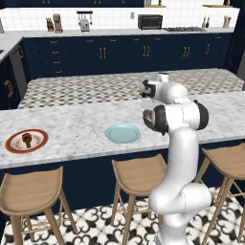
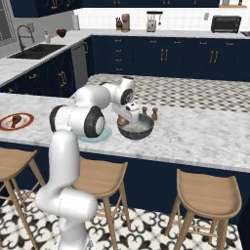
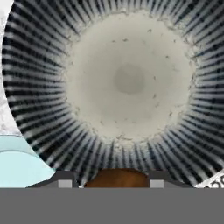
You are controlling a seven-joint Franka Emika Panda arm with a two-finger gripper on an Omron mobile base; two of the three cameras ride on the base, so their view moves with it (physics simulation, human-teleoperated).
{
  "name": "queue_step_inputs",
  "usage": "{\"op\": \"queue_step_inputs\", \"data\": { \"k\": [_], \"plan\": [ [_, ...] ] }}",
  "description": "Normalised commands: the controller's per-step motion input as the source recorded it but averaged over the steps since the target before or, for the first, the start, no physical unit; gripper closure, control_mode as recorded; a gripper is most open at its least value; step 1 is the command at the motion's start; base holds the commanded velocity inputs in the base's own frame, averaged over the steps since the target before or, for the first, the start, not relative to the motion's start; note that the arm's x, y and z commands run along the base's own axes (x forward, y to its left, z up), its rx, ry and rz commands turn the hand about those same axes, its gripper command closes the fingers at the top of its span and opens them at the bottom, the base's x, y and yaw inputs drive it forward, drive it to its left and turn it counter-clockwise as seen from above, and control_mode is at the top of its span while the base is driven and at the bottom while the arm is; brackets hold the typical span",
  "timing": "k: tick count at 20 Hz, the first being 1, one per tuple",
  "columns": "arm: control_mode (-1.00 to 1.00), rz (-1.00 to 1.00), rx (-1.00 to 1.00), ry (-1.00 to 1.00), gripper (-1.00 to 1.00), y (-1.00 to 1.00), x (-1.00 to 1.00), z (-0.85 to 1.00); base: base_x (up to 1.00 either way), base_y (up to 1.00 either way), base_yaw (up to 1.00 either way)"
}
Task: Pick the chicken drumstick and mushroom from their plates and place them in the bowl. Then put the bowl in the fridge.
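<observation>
Writing: no brand, label or lettering can be read anywhere in these views.
Back cabinets [image 1: 143, 50]: navy with brass handles, along the far wall; a toaster oven [image 1: 150, 21] sits on their worktop.
Island counter [image 1: 72, 129]: pale speckled marble, carrying both plates and the bowl.
Stools [image 1: 139, 174]: wooden, tucked under the near edge of the counter.
Arm: its white body blocks the bowl and the gripper in the left base view.
Bowl [image 2: 136, 128]: dark grey, speckled pale inside, just right of the blue plate; seen from straight above in the hand view, where its rim is cut off at the edges.
Red-rimmed plate [image 1: 27, 141]: far left on the counter, well apart from the bowl.
Blue plate [image 1: 123, 133]: bare in the left base view; partly hidden by the elbow in the right base view.
Chicken drumstick [image 1: 27, 139]: lying on the red-rimmed plate.
Shakers [image 2: 149, 113]: two small brown ones just behind the bowl.
Gripper [image 3: 112, 180]: over the bowl, fingers pressed on a brown lump.
Mushroom [image 3: 117, 178]: the brown lump between the fingertips, only its top edge showing.
</observation>
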Motion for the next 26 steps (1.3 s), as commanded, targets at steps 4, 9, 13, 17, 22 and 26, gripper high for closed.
{"op": "queue_step_inputs", "data": {
  "k": [4, 9, 13, 17, 22, 26],
  "plan": [
    [-1.0, 0.0, -0.07, -0.06, 1.0, -0.68, 0.26, -0.29, 0.0, 0.0, 0.0],
    [-1.0, 0.0, -0.01, 0.0, 1.0, -0.42, 0.57, -0.11, 0.0, 0.0, 0.0],
    [-1.0, 0.0, 0.0, 0.0, -1.0, -0.07, 0.22, -0.27, 0.0, 0.0, 0.0],
    [-1.0, 0.0, 0.0, 0.0, -1.0, 0.0, 0.52, -0.06, 0.0, 0.0, 0.0],
    [-1.0, 0.0, 0.0, 0.0, -1.0, 0.0, 0.35, 0.01, 0.0, 0.0, 0.0],
    [-1.0, 0.0, 0.0, 0.0, -1.0, 0.0, 0.0, 0.04, 0.0, 0.0, 0.0]
  ]
}}
